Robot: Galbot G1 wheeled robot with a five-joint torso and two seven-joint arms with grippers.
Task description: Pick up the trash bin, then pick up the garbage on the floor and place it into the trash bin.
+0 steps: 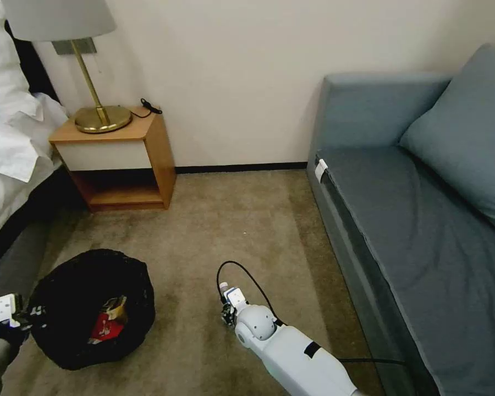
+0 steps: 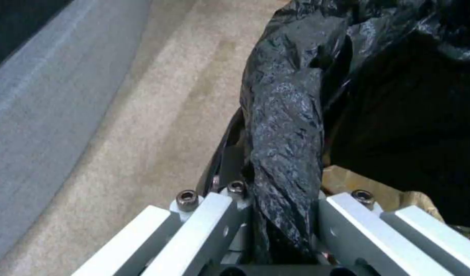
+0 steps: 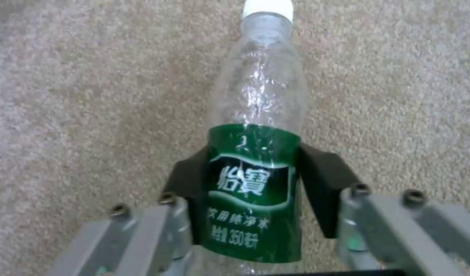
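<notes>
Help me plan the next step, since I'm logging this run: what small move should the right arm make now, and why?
Probably lift the bottle off the carpet. The right tool has its pads on both sides of the green label, and the left tool grips the trash bin rim.

The trash bin (image 1: 91, 308) sits on the carpet (image 1: 242, 220) to the robot's left, with snack packets (image 1: 109, 322) inside it. In front of the nightstand (image 1: 118, 159) and left of the sofa (image 1: 418, 242), the bottle (image 3: 255, 153) lies on the carpet, right of the bin. A lamp (image 1: 96, 115) stands on the nightstand, beside the bed (image 1: 11, 148).
</notes>
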